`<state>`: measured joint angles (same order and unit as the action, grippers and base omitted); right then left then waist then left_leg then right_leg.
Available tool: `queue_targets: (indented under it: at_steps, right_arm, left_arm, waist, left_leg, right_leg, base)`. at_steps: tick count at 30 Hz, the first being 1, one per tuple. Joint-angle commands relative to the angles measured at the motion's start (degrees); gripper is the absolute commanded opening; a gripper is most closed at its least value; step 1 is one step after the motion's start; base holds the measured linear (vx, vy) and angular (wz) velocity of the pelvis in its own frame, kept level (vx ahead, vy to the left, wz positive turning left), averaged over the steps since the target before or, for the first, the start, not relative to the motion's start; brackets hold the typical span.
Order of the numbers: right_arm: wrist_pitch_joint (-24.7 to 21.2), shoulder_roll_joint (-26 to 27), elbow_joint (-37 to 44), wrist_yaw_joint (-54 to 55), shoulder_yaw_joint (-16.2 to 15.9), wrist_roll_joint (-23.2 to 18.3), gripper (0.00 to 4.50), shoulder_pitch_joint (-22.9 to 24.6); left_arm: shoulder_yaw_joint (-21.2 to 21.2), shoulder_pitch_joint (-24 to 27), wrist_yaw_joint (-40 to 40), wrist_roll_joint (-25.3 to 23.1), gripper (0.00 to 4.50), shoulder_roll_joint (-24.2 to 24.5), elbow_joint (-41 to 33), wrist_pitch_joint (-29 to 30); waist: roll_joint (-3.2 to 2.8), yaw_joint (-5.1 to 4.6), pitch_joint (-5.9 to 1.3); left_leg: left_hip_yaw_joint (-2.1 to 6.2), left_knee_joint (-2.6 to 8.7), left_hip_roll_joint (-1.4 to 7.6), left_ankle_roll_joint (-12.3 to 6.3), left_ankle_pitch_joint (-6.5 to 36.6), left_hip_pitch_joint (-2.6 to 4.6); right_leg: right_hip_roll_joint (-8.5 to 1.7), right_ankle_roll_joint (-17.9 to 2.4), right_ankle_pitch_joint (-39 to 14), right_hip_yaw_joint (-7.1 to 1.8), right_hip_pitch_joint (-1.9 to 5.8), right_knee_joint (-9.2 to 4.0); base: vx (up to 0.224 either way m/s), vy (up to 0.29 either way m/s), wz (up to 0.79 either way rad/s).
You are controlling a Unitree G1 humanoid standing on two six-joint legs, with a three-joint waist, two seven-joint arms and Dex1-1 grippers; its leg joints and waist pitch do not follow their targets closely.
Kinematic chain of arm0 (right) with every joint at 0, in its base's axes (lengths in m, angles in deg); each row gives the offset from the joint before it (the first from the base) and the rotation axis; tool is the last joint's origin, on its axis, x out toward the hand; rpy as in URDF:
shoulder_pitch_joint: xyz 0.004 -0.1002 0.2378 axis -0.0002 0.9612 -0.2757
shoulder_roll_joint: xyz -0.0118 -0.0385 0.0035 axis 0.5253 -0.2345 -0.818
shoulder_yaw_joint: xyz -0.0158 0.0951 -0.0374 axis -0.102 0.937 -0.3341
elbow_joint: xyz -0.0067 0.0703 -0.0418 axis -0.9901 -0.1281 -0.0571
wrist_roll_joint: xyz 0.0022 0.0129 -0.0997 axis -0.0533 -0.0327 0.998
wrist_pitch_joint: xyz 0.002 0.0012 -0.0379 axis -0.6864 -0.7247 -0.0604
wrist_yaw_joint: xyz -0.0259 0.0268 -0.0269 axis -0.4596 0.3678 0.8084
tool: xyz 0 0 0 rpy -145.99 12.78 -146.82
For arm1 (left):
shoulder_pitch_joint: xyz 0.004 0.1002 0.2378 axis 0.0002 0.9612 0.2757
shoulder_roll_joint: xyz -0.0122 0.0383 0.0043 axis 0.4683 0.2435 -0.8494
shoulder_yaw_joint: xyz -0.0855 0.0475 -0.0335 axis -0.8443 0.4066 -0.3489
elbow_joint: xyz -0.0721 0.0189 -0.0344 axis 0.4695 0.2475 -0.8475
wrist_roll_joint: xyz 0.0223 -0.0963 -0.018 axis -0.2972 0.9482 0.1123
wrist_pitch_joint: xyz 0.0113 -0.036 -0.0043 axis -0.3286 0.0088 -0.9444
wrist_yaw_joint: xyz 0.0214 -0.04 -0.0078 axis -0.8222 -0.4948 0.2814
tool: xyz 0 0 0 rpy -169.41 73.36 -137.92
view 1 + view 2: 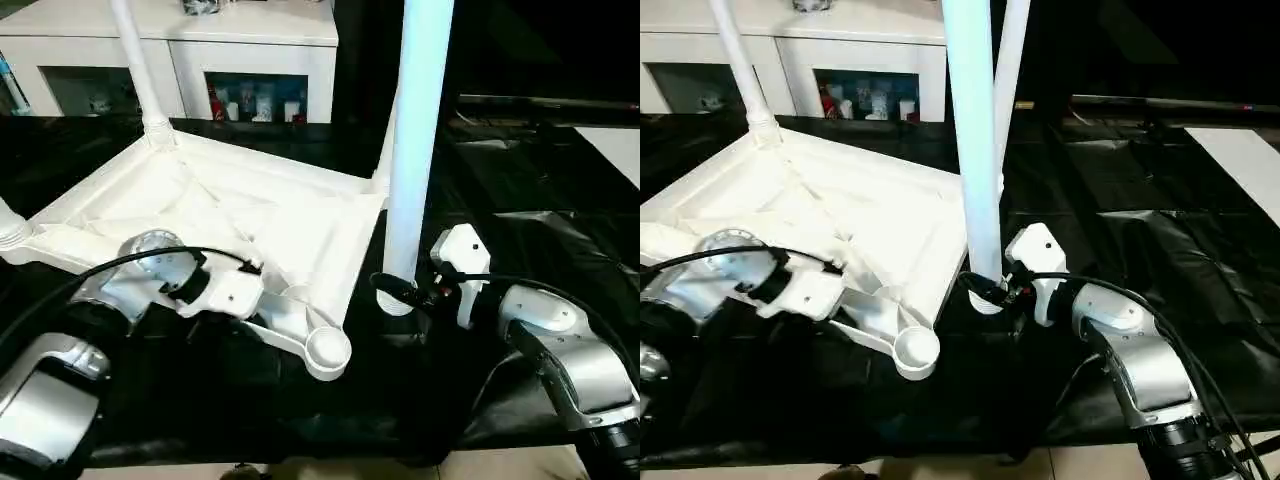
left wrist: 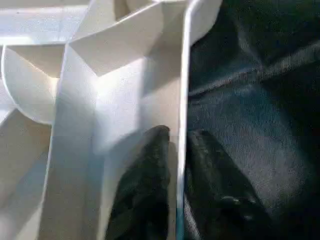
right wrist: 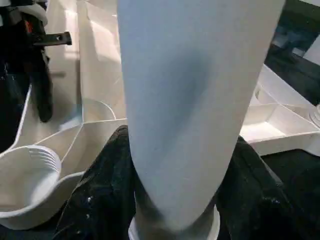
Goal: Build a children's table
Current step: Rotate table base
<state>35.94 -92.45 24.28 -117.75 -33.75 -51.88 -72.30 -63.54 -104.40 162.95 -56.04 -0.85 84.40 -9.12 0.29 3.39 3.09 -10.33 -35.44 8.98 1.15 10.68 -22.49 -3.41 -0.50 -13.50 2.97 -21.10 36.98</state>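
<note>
White plastic tabletop [image 1: 250, 215] lies ribbed side up, centre-left; left gripper [image 2: 175, 165] pinches its thin rim. Right gripper [image 3: 175, 165] clamps a smooth tapered leg [image 1: 420, 130].

Low counter [image 1: 560, 240] w/ wrinkled black plastic sheet cover. On it: large white plastic rectangular table top [image 1: 250, 220], ribbed underside up, near corner socket [image 1: 328, 352] empty; a white sheet [image 1: 1245, 160] at far right.
</note>
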Motion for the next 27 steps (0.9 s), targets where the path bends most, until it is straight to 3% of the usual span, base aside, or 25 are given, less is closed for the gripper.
queue_targets:
  at_steps: [1,3,5,6,9,10,13,14,16,18,20,23,24,27]
  right_arm:
    - [1.21,1.12,-1.42,2.59,1.19,0.79,1.86,-1.16]
    - [1.08,2.21,-2.58,4.81,2.0,1.2,1.86,-1.83]
    - [0.72,2.8,-3.08,5.9,2.45,1.2,1.86,-2.21]
    - [-0.22,4.04,-4.08,8.01,3.48,0.92,1.86,-2.98]
    - [-0.8,4.78,-4.63,9.14,4.1,0.64,1.86,-3.43]
    - [-2.02,6.4,-5.47,11.17,5.33,-0.32,1.86,-4.35]
    - [-4.02,8.96,-6.6,13.63,7.07,-2.52,1.86,-5.88]
    - [-5.07,10.35,-7.34,14.66,7.54,-3.67,1.86,-7.05]
    - [-5.92,11.52,-8.29,15.06,7.62,-4.45,1.86,-8.25]
    - [-6.39,11.95,-8.77,14.94,7.55,-4.73,1.86,-8.8]
    - [-7.12,12.54,-9.61,14.4,7.34,-4.91,1.86,-9.68]
    - [-7.12,12.37,-10.55,13.14,6.45,-4.37,1.86,-10.43]
    - [-6.45,12.28,-11.42,12.35,5.71,-3.58,1.86,-10.91]
    - [-5.84,12.23,-12.37,11.57,5.12,-3.22,1.86,-11.57]
  left_arm:
    - [-1.58,1.92,-1.04,0.8,0.59,-0.11,-2.21,5.59]
    - [-1.86,3.5,-2.84,0.22,0.23,-0.28,-3.2,9.16]
    - [-2.39,4.22,-4.02,0.41,0.21,-0.56,-3.78,11.49]
    - [-3.78,5.66,-6.28,1.58,0.19,-1.49,-5.3,16.93]
    - [-4.67,6.39,-7.6,2.37,0.06,-2.18,-6.25,20.08]
    - [-5.47,7.44,-11.24,2.08,0.04,-3.1,-7.62,24.24]
    - [-6.59,8.52,-18.43,0.25,0.02,-4.59,-8.93,28.76]
    - [-8.58,8.87,-24.24,-0.07,0.02,-6.77,-9.95,33.27]
    - [-9.7,9.2,-28.33,-0.6,0.02,-8.6,-11.37,36.45]
    - [-9.9,9.58,-29.92,-1.33,0.02,-9.21,-12.78,37.58]
    - [-10.7,10.13,-32.21,-1.88,0.02,-10.64,-15.26,40.89]
    - [-10.22,10.93,-30.68,-0.95,0.02,-11.37,-17.72,38.95]
    - [-8.32,11.88,-28.55,-1.7,0.02,-10.52,-19.3,36.06]
    - [-6.72,12.76,-27.23,-2.13,0.02,-9.62,-20.62,34.61]
  waist:
    - [-0.72,0.06,-3.29]
    - [-0.62,-0.15,-3.15]
    - [-0.51,-0.24,-2.96]
    - [-0.23,-0.33,-2.94]
    - [-0.2,-0.51,-2.94]
    - [-0.06,-0.62,-2.98]
    - [0.1,-1.33,-2.86]
    - [0.48,-1.65,-2.83]
    - [0.65,-1.89,-2.81]
    - [0.69,-2.1,-2.94]
    - [0.68,-2.26,-3.16]
    - [0.92,-2.28,-3.43]
    - [0.75,-2.15,-3.6]
    - [0.58,-2.02,-3.96]
  left_leg:
    - [2.01,5.34,5.21,2.24,15.31,2.18]
    - [2.09,5.47,5.16,2.62,16.45,2.17]
    - [2.06,5.48,5.08,2.71,17.1,2.25]
    - [2.05,5.63,5.17,2.86,17.31,2.2]
    - [1.79,5.53,5.0,2.37,16.07,2.17]
    - [1.75,5.44,4.96,1.89,15.11,2.03]
    - [1.83,5.33,4.54,0.84,13.95,1.57]
    - [1.7,5.27,4.46,0.62,13.65,1.54]
    - [1.84,5.17,4.12,0.18,12.35,1.17]
    - [1.77,5.11,4.13,0.0,11.97,1.36]
    - [1.56,4.94,4.09,-0.77,9.97,1.43]
    - [1.32,4.69,3.95,-2.76,6.7,1.32]
    - [1.19,4.56,4.02,-3.75,5.24,1.37]
    - [1.13,4.4,4.06,-5.17,2.65,1.29]
  right_leg:
    - [-6.53,-15.95,-5.09,-3.53,1.23,-4.57]
    - [-6.52,-15.55,-8.1,-3.57,1.17,-4.89]
    - [-6.44,-15.16,-9.94,-3.67,0.98,-5.08]
    - [-6.54,-14.55,-11.86,-3.78,1.07,-5.21]
    - [-6.28,-14.04,-11.94,-3.89,1.05,-5.18]
    - [-6.43,-13.94,-11.91,-3.99,1.2,-5.2]
    - [-6.22,-13.22,-13.65,-3.8,1.45,-5.49]
    - [-6.15,-12.77,-14.71,-3.86,1.55,-5.62]
    - [-6.1,-11.44,-17.85,-3.59,1.79,-6.02]
    - [-5.88,-10.78,-18.57,-3.57,1.62,-6.09]
    - [-5.72,-11.2,-15.02,-3.74,1.63,-6.0]
    - [-5.45,-12.38,-8.65,-3.69,1.76,-5.61]
    - [-5.37,-13.32,-5.03,-3.62,1.72,-5.31]
    - [-5.14,-14.26,0.93,-3.49,1.74,-4.54]
  base:
    - [0.0,0.0,0.0]
    - [0.0,0.0,0.0]
    - [0.0,0.0,0.0]
    - [0.0,0.0,0.0]
    - [0.0,0.0,0.0]
    - [0.0,0.0,0.0]
    - [0.0,0.0,0.0]
    - [0.0,0.0,0.0]
    - [0.0,0.0,0.0]
    - [0.0,0.0,0.0]
    - [0.0,0.0,0.0]
    - [0.0,0.0,0.0]
    - [0.0,0.0,0.0]
    - [0.0,0.0,0.0]
